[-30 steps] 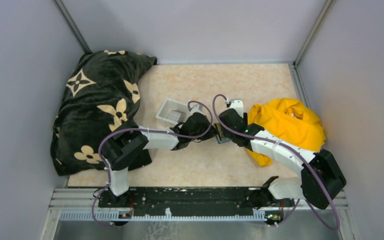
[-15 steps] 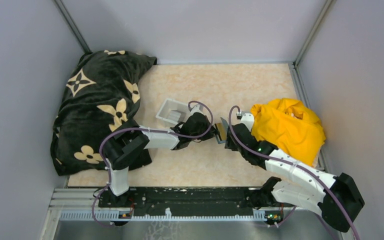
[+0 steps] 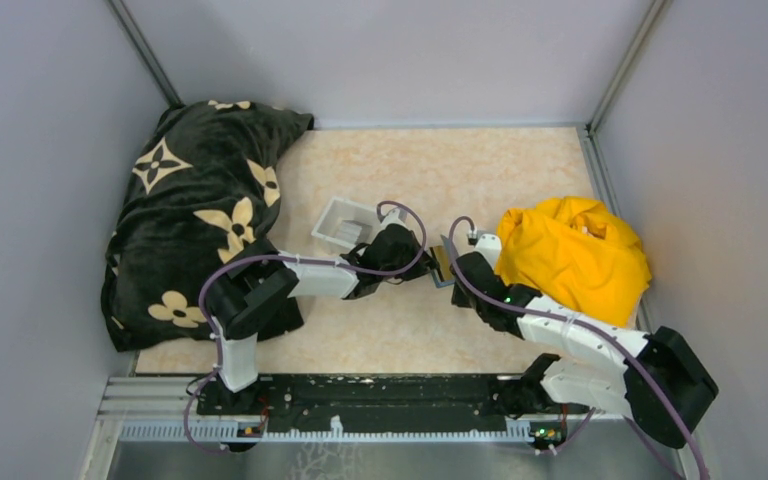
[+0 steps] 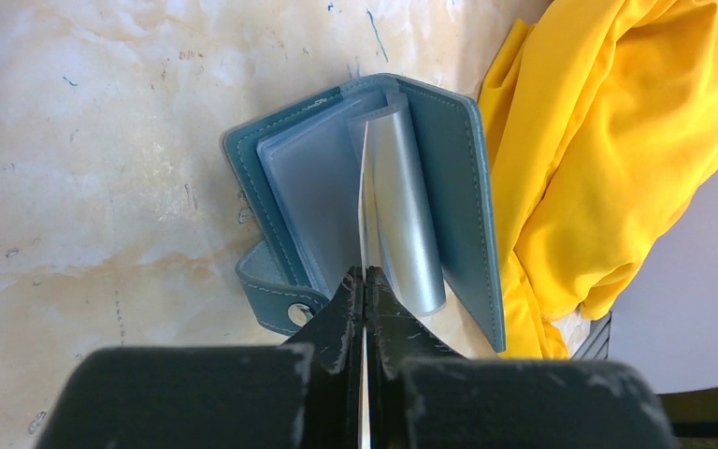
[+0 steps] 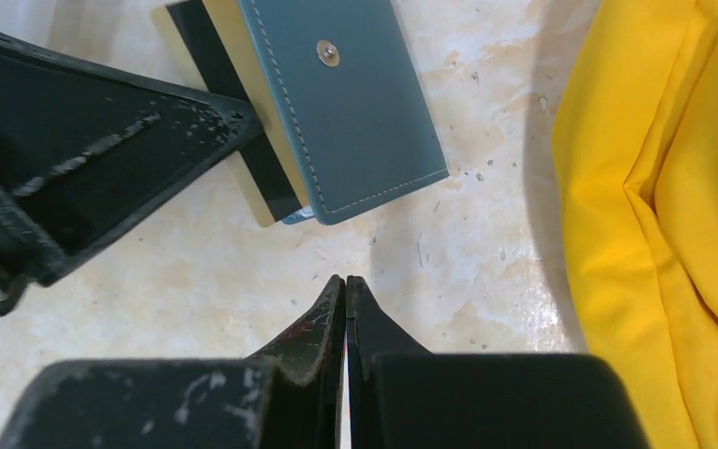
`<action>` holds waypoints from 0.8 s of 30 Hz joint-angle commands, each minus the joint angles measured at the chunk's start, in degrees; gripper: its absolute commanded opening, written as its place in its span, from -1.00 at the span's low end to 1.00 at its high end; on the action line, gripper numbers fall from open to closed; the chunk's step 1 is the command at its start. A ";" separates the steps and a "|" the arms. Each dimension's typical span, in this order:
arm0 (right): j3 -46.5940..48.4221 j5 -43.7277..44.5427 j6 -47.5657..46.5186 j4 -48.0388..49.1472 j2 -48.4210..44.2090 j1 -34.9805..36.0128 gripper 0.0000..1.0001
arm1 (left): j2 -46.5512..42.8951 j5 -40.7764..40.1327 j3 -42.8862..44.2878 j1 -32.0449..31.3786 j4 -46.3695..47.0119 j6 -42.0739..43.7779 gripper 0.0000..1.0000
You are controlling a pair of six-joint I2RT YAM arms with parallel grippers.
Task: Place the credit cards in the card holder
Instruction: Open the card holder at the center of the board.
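The card holder [image 4: 472, 215] is a teal wallet lying open on the marble table, its clear sleeves fanned up. My left gripper [image 4: 365, 273] is shut on a thin credit card [image 4: 365, 206], seen edge-on and pushed in between the sleeves. In the right wrist view that yellow-tan card [image 5: 252, 192], with its black stripe, sticks out from under the teal cover [image 5: 355, 103]. My right gripper [image 5: 346, 279] is shut with nothing in it, hovering over bare table just short of the wallet. From above, the wallet [image 3: 443, 265] sits between the left gripper [image 3: 422, 262] and the right gripper [image 3: 458, 268].
A clear-white tray [image 3: 343, 222] stands just behind the left wrist. A black blanket with cream flowers [image 3: 200, 210] is heaped at the left. A yellow cloth [image 3: 575, 255] lies bunched right of the wallet, close to the right arm. Grey walls close in three sides.
My right gripper has gone from wide open to shut, and its arm has drawn back from over the wallet toward the front rail. The left arm and its card have stayed put.
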 commanded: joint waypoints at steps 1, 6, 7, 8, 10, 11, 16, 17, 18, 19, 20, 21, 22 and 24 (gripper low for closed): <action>-0.85 1.53 -0.40 5.81 2.49 0.62 -1.00 | 0.92 0.71 0.28 0.41 -0.82 1.22 -1.00; -1.75 3.16 -0.43 9.43 4.53 0.63 -1.00 | 0.72 1.23 0.20 0.61 -0.81 1.42 -1.00; -1.95 3.34 -0.43 10.31 4.85 0.63 -1.00 | 0.68 1.27 0.12 0.59 -0.81 1.38 -1.00; -2.25 3.50 -0.48 11.22 5.18 0.62 -1.00 | 0.58 1.32 0.05 0.62 -0.81 1.42 -1.00; -2.68 4.01 -0.54 12.75 5.69 0.63 -1.00 | 0.42 1.28 -0.18 0.70 -0.77 1.44 -1.00; -2.74 4.38 -0.60 13.25 5.92 0.62 -1.00 | 0.38 1.29 -0.28 0.71 -0.73 1.38 -1.00; -2.95 6.57 -0.78 14.48 7.16 0.64 -1.00 | 0.37 1.37 -0.59 0.78 -0.55 1.21 -1.00; -2.98 6.97 -0.81 14.48 7.36 0.62 -1.00 | 0.37 1.38 -0.55 0.80 -0.55 1.25 -1.00; -2.95 7.16 -0.77 14.48 7.52 0.62 -1.00 | 0.37 1.39 -0.59 0.80 -0.55 1.20 -1.00; -3.00 7.32 -0.83 14.62 7.64 0.62 -1.00 | 0.45 1.37 -0.59 0.80 -0.57 1.31 -1.00; -3.06 7.53 -0.84 14.64 7.89 0.62 -1.00 | 0.46 1.37 -0.55 0.82 -0.57 1.25 -1.00; -3.08 7.78 -0.89 14.75 8.18 0.62 -1.00 | 0.46 1.39 -0.51 0.76 -0.55 1.19 -1.00; -3.30 7.95 -0.90 15.09 8.34 0.63 -1.00 | 0.46 1.42 -0.51 0.81 -0.55 1.15 -1.00; -3.36 8.32 -0.97 15.59 8.88 0.62 -1.00 | 0.37 1.45 -0.58 0.83 -0.64 1.11 -1.00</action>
